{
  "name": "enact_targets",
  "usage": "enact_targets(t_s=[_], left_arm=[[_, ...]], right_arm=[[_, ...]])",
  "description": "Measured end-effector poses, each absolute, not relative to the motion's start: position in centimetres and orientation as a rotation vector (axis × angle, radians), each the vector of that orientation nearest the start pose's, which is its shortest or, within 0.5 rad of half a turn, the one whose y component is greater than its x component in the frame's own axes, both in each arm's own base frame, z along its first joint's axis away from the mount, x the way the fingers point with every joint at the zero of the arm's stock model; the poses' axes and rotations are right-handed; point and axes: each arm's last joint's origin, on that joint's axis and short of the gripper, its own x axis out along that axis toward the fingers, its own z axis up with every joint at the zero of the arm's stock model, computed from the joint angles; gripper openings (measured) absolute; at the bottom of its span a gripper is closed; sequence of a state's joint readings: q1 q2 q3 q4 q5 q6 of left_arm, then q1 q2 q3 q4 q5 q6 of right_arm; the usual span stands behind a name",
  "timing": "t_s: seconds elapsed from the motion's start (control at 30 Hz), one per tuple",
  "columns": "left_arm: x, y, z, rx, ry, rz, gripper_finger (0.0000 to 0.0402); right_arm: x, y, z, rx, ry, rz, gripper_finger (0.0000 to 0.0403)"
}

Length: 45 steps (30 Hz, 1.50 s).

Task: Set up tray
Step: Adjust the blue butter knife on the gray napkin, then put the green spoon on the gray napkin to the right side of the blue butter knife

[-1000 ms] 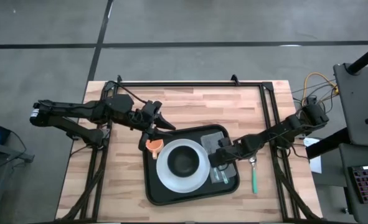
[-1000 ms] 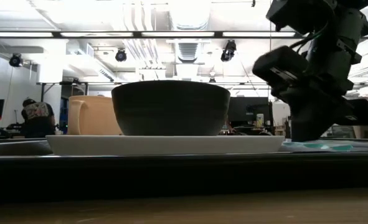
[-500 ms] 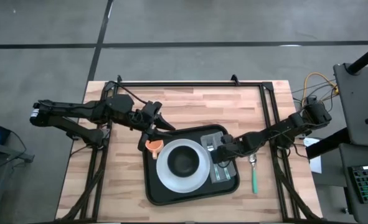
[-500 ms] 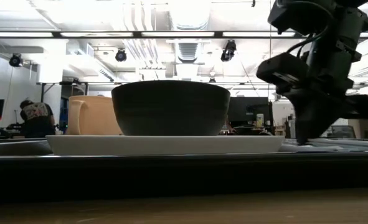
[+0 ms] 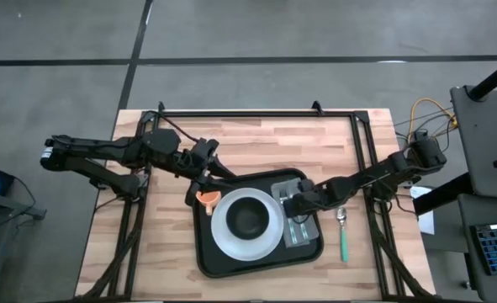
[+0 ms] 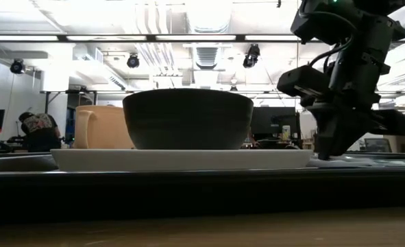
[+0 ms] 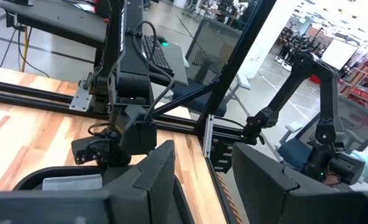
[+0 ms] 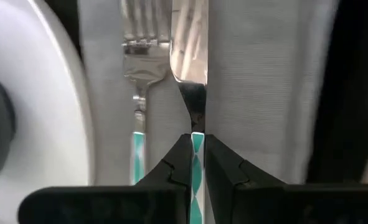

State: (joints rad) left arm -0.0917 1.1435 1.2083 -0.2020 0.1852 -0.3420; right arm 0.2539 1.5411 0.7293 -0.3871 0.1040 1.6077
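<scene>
Since a second ago the right gripper (image 5: pixel 292 200) has drawn back toward the far end of the grey napkin (image 5: pixel 297 225), and it still holds the knife on that napkin. In the right wrist view its two fingers (image 8: pixel 171 169) are clamped on the teal-patterned handle of the knife (image 8: pixel 190 68), whose blade lies on the napkin just beside the fork (image 8: pixel 137 81). The black tray (image 5: pixel 207 260) sits near the middle of the wooden table (image 5: pixel 256 139), carrying the white plate (image 5: pixel 221 239) with the dark bowl (image 5: pixel 248 220) on it, an orange cup (image 5: pixel 207 198) at its far left corner, and the napkin along its right side. A teal-handled spoon (image 5: pixel 343 236) lies on the table just right of the tray. The left gripper (image 5: pixel 217 169) waits at the tray's far left corner, beside the cup, its fingers (image 7: pixel 149 180) standing apart with nothing between them.
</scene>
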Motion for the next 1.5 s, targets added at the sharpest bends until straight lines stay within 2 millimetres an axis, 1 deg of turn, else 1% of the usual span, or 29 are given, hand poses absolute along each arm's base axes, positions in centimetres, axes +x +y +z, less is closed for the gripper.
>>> enact_targets(t_s=[0.23, 0.37, 0.6, 0.83, 0.97, 1.03, 1.13, 1.2, 1.27, 1.33, 1.4, 1.5], left_arm=[[24.5, -2.8, 40.6, -0.347, 0.185, -0.250, 0.0141], [24.5, -2.8, 40.6, -0.362, 0.187, -0.248, 0.0141], [24.5, -3.0, 40.6, -0.362, 0.192, -0.262, 0.0141], [24.4, -3.2, 40.6, -0.362, 0.196, -0.287, 0.0141], [24.4, -3.2, 40.6, -0.362, 0.196, -0.287, 0.0141], [24.4, -3.2, 40.6, -0.362, 0.195, -0.287, 0.0141], [24.4, -3.2, 40.6, -0.362, 0.197, -0.287, 0.0141], [24.4, -3.2, 40.6, -0.369, 0.198, -0.287, 0.0141], [24.4, -3.2, 40.5, -0.378, 0.201, -0.284, 0.0141], [24.4, -3.2, 40.5, -0.379, 0.203, -0.284, 0.0141], [24.4, -3.2, 40.5, -0.379, 0.203, -0.284, 0.0141], [24.4, -3.2, 40.5, -0.380, 0.203, -0.283, 0.0141]], right_arm=[[25.7, 6.5, 13.2, 1.205, 0.998, -0.794, 0.0018], [25.6, 6.4, 13.3, 1.197, 1.007, -0.794, 0.0028], [25.2, 6.4, 14.0, 1.175, 1.019, -0.765, 0.0078], [25.1, 6.4, 14.9, 1.196, 1.004, -0.735, 0.0113], [25.3, 6.4, 16.7, 1.187, 0.978, -0.681, 0.0130], [24.6, 6.5, 17.8, 1.158, 1.008, -0.699, 0.0137], [22.8, 7.2, 19.9, 1.138, 1.074, -0.819, 0.0144], [21.5, 8.5, 21.5, 1.152, 1.074, -0.907, 0.0146], [20.2, 10.3, 22.5, 1.145, 1.035, -0.970, 0.0146], [18.9, 11.8, 23.0, 1.128, 0.976, -1.021, 0.0144], [17.8, 12.8, 23.1, 1.117, 0.946, -1.089, 0.0143], [17.1, 13.8, 22.1, 1.085, 1.025, -1.173, 0.0147]])
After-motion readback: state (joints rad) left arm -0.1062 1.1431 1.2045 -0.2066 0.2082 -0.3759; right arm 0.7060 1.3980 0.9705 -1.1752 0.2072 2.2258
